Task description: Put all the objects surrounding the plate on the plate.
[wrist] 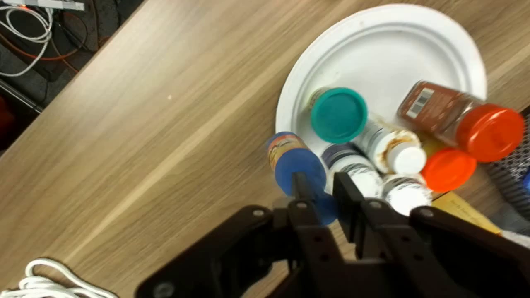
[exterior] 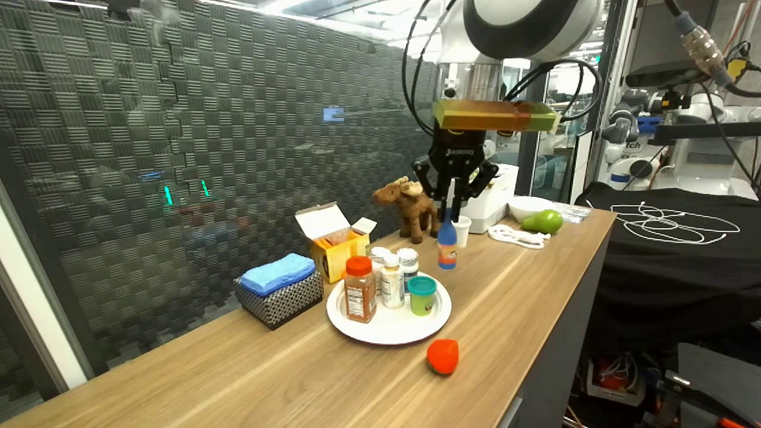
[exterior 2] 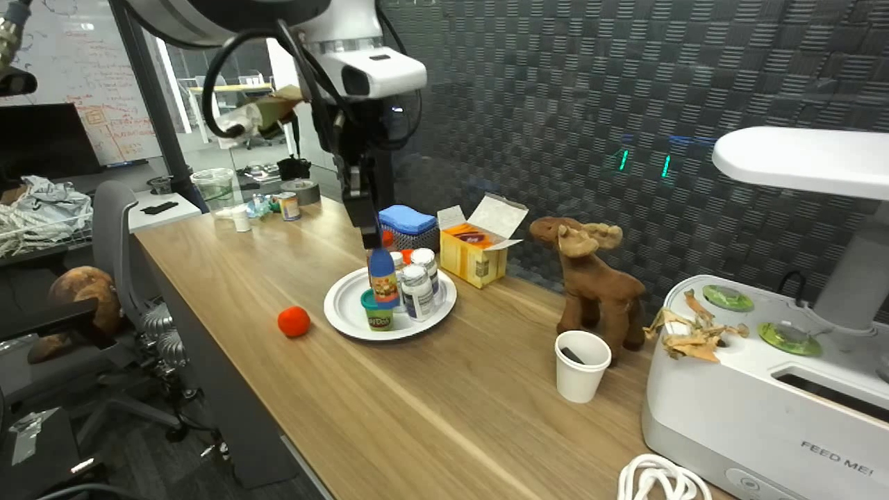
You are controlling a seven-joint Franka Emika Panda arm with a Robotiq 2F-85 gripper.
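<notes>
Plate point(exterior: 392, 331) mostly loaded, going by what shows in an exterior view. Inside its rim: brown jar point(exterior: 360, 300) with red lid, three white bottles point(exterior: 392, 288), green tub point(exterior: 422, 304) with teal lid. Gripper point(exterior: 449, 215) is clamped on the neck of a blue bottle point(exterior: 447, 249), which hangs roughly upright beside the plate, not on it. Red ball-like thing point(exterior: 443, 356) sits on the surface point(exterior: 499, 309), just off the plate, between its rim and the surface's free long edge. Not done, that one.

In an exterior view, red ball-like thing point(exterior 2: 294, 321) shows outside the rim, toward that same long edge. Blue bottle point(exterior 2: 384, 278) overlaps plate and green tub along the line of sight (don't read that as placed, it's in the jaws).

Wrist view: orange lid point(wrist: 449, 169) next to the jar's red one, so I'd count one more item on the plate (its base is mostly hidden, can't confirm). Blue bottle is gripped right by the rim; height over the surface, can't tell. Red ball-like thing doesn't show.

My read: late in the job. Left: set blue bottle down inside the rim, then fetch red ball-like thing. White plate shows between green tub and brown jar, so probably room for both.
</notes>
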